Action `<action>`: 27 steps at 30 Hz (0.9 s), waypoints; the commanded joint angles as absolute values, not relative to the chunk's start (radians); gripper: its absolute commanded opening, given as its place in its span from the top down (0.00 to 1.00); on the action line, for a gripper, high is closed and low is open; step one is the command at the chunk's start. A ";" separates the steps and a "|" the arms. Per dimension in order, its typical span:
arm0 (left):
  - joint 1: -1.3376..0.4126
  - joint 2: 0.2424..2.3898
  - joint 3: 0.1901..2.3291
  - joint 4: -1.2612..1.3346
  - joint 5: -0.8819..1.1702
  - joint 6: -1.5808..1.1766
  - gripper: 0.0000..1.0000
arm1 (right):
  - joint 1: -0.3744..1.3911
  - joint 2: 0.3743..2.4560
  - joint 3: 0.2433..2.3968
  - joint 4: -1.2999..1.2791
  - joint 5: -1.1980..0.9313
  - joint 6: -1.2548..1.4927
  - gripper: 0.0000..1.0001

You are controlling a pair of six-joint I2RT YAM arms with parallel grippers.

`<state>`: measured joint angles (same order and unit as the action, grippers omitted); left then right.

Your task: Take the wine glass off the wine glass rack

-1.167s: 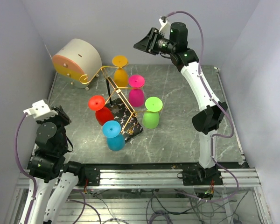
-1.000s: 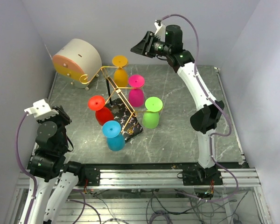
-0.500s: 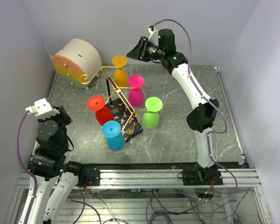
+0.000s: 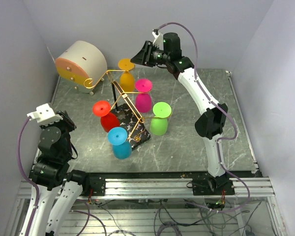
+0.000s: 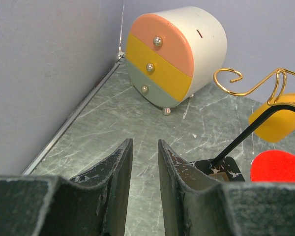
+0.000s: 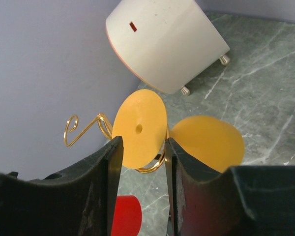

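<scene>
The wine glass rack (image 4: pixel 124 98) is gold wire on a black post and a black veined base (image 4: pixel 137 132). Several coloured wine glasses hang upside down from its arms. The yellow wine glass (image 4: pixel 126 74) hangs at the back. My right gripper (image 4: pixel 136 55) hovers just right of its foot. In the right wrist view the gripper (image 6: pixel 142 147) is open, and the yellow foot disc (image 6: pixel 140 127) sits framed between the fingertips. Its bowl (image 6: pixel 209 142) shows behind the right finger. My left gripper (image 5: pixel 145 147) is open and holds nothing, raised at the left (image 4: pixel 66 122).
A round beige drum with drawers (image 4: pixel 81 63) stands at the back left, close to a gold scroll arm (image 5: pixel 228 78). Pink (image 4: pixel 143 96), green (image 4: pixel 160 119), red (image 4: pixel 105 115) and blue (image 4: pixel 119 142) glasses hang round the rack. Walls enclose the table.
My right arm has swung left and lower, bringing its gripper up to the yellow glass's foot, with the jaws a little narrower. The left arm has not moved.
</scene>
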<state>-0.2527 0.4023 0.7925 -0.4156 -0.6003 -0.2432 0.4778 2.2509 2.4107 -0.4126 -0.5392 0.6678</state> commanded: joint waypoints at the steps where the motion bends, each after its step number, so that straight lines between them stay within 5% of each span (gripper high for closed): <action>1: -0.258 0.403 0.790 -0.389 -0.589 -0.238 0.62 | 0.487 2.259 2.408 -0.374 -0.559 0.660 0.61; 27: -0.258 0.404 0.790 -0.388 -0.586 -0.239 0.62 | 0.489 2.263 2.413 -0.399 -0.496 0.645 0.63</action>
<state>-0.2527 0.4023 0.7925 -0.4156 -0.5976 -0.2432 0.4847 2.2528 2.4016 -0.3969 -0.4999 0.6559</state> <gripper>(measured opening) 0.381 0.372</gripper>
